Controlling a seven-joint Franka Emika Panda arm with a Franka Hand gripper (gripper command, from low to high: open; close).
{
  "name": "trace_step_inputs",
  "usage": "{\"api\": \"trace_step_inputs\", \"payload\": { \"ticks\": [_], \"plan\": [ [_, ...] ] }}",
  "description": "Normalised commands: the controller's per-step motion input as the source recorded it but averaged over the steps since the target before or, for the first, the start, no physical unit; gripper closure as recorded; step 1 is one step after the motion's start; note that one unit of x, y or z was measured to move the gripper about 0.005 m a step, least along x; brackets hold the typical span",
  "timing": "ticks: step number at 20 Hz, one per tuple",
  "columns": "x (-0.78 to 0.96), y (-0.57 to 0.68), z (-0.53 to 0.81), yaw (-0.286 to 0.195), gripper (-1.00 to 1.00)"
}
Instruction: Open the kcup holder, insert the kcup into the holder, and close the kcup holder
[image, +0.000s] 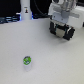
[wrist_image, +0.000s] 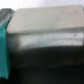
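- Nearest the camera, the kcup (image: 27, 61) sits alone on the white table (image: 50, 60).
- Well beyond the kcup hangs the gripper (image: 62, 33), jaws closed, holding nothing.

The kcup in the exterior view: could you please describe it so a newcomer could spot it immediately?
Start from the white table, which fills most of the exterior view. Near its front, toward the exterior view's left, sits the kcup alone. It is a tiny round pod with a green and white top, the only coloured thing there.
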Motion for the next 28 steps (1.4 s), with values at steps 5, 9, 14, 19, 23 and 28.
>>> {"api": "trace_step_inputs", "payload": {
  "ticks": [5,9,14,19,23,28],
  "plan": [
    [0.93,-0.29,0.18,-0.081,1.00],
    [0.88,-0.34,0.19,-0.075,1.00],
    [0.81,-0.41,0.16,-0.072,1.00],
    [0.79,-0.46,0.13,-0.072,1.00],
    [0.73,-0.46,0.11,-0.060,1.00],
    [0.26,-0.19,0.07,-0.025,-1.00]
  ]
}}
